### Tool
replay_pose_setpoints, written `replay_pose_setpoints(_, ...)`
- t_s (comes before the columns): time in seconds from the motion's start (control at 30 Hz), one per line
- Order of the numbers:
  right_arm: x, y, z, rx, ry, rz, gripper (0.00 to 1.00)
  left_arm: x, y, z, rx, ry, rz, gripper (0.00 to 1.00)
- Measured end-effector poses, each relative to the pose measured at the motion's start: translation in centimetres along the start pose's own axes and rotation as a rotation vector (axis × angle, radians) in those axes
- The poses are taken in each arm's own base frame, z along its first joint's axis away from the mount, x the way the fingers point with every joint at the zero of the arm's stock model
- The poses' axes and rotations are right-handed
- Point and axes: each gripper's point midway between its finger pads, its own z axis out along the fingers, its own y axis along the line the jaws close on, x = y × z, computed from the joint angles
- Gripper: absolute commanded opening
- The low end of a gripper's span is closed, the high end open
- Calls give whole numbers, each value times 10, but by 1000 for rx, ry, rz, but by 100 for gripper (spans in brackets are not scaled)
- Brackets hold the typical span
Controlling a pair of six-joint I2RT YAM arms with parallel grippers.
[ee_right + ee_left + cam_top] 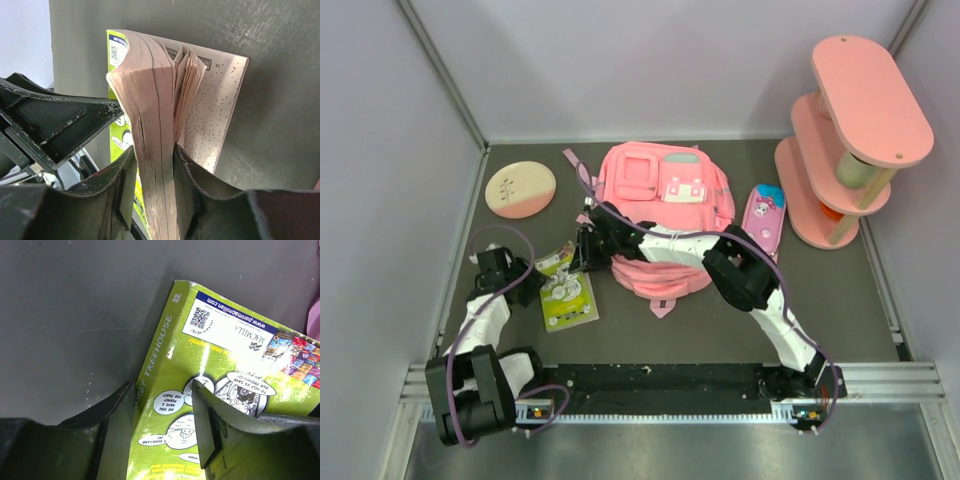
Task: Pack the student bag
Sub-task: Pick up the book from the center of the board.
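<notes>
The student bag (pixel 660 180) lies flat on the dark table (pixel 720 320), at the centre-back. Its front pockets and the small white patch face up. The R arm crosses the bag's lower half, from its base at the near right toward the left, so this part of the bag is hidden.

The R gripper (pixel 155 150) is just beside the bag's left edge and it is clamped on the book (pixel 150 90). Its 2 fingers press the block of pages from both sides. Above the fingers the pages fan out, and 1 leaf w/ a pattern of small dashes stands away from the block.

The L gripper (pixel 162 385) is at the book's spine side, left of the bag. Its 2 fingers stand apart: 1 is over the table beside the spine, and the other is over the green back cover, which has cartoon speech bubbles and a QR code. The spine edge is between them. I cannot tell if they press the book or only stand around it.

In the top view the book is between the 2 grippers, w/ its near part on the table.

Other things:
- A round pink-and-beige plate (pixel 520 190) is at back left, well apart from the bag.
- A small pink pencil case (pixel 765 215) lies just beside the bag's right side.
- A pink shelf (pixel 860 110) w/ 3 levels stands in the back right corner.
</notes>
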Motion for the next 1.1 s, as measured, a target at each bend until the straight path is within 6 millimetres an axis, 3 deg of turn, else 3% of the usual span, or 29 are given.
replay_pose_setpoints(0.07,0,-1,1,1,1,-6,24,0,-1,0,6,1,-2,49)
replay_pose_setpoints(0.17,0,-3,1,4,4,-7,0,0,-1,0,5,0,-2,50)
replay_pose_setpoints(0.2,0,-3,1,4,4,-8,0,0,-1,0,5,-1,-2,52)
replay_pose_setpoints(0.37,0,-3,0,3,7,-27,0,0,-7,-3,30,1,6,83)
replay_pose_setpoints(0.47,1,-1,-1,-7,13,-34,0,-5,-15,-15,44,-9,21,89)
replay_pose_setpoints(0.57,2,5,-6,-33,14,-39,0,-30,-39,-40,96,-99,67,91)
replay_pose_setpoints(0.7,3,15,-31,-87,10,-29,0,-74,-81,-89,185,-258,155,92)
replay_pose_setpoints(0.83,-7,37,-64,-187,-22,2,0,-100,-108,-121,229,-341,245,93)
replay_pose_setpoints(0.97,-31,58,-106,-286,-103,13,0,-112,-132,-148,293,-376,310,93)
replay_pose_setpoints(1.1,-53,67,-152,-359,-193,26,0,-107,-161,-171,428,-358,376,96)
